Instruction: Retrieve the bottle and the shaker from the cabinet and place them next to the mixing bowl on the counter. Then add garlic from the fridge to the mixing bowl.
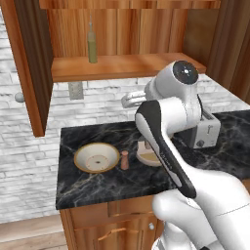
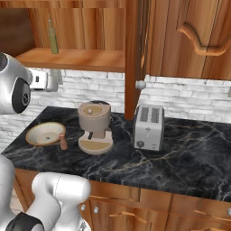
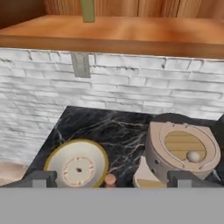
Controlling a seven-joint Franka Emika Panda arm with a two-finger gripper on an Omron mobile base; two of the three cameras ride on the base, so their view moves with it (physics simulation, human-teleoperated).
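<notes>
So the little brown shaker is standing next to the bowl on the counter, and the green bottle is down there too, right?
Not quite. The shaker does stand beside the bowl on the counter, but the green bottle is up on the cabinet shelf, as the left base view shows.

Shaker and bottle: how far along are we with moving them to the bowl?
Done: the shaker stands on the counter right beside the mixing bowl. In hand: nothing; the gripper is open and empty, above the bowl and shaker, facing the wall. Left: the bottle is on the open cabinet shelf and needs bringing down. The bowl looks empty, so the garlic step is not yet done.
</notes>
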